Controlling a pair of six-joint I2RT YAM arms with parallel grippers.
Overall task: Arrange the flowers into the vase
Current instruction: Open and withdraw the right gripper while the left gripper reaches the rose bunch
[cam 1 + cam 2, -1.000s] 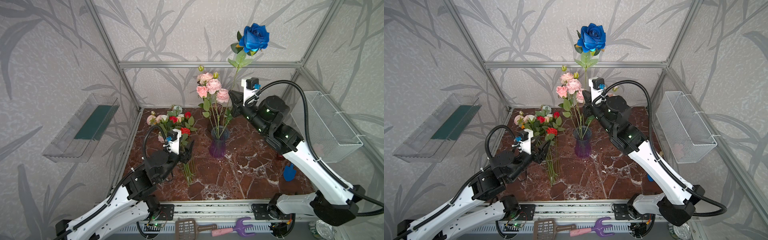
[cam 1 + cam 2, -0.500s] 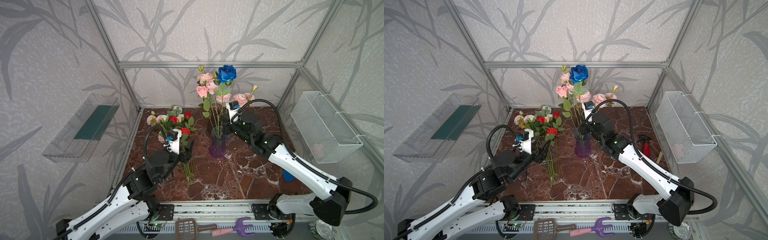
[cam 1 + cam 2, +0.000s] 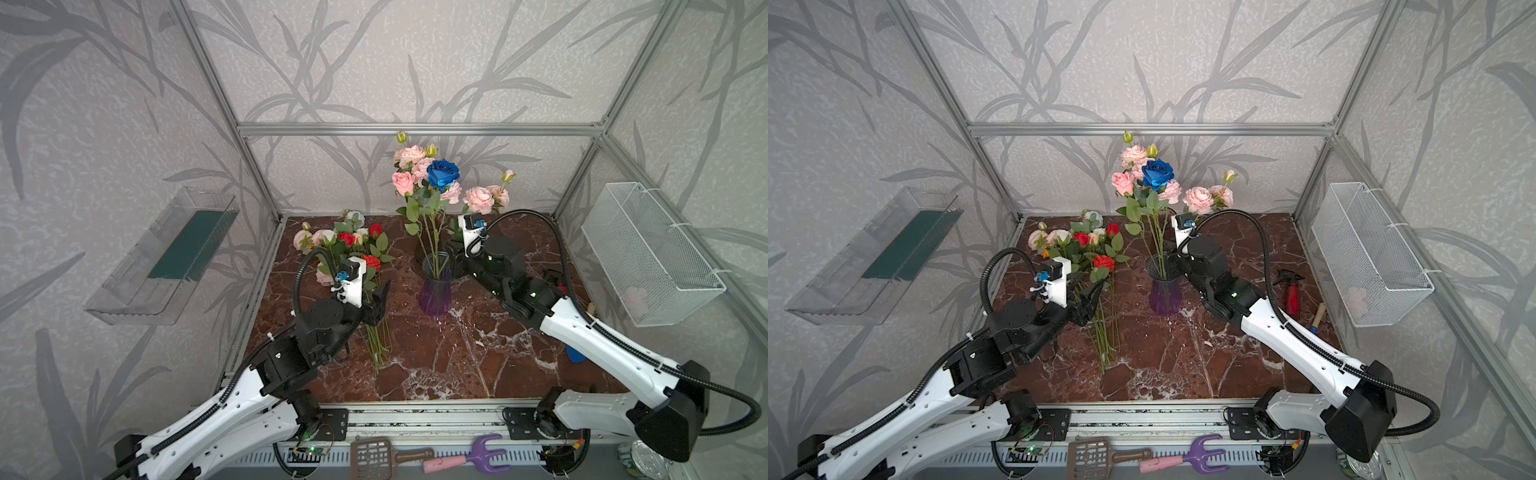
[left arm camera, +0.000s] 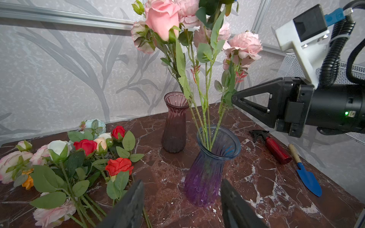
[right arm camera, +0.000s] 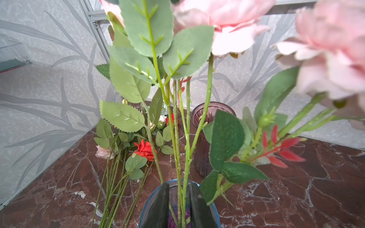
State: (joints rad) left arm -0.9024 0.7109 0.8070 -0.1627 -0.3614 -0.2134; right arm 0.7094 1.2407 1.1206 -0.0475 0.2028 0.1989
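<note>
Blue rose (image 3: pixel 443 174) stood in the purple vase (image 3: pixel 434 293) mid-worktop (image 3: pixel 436 365), crowded in with the pink peonies (image 3: pixel 409 166). Right gripper (image 5: pixel 179 197) sat right at the vase mouth, jaws a little apart with green stems running between them. Honestly couldn't tell if they pinched any. Left gripper (image 3: pixel 379 301) hovered over the stems of the loose flowers (image 3: pixel 353 245) lying left of the vase, jaws spread, holding nothing. A dusky-pink vase (image 4: pixel 174 126) stood just behind.
</note>
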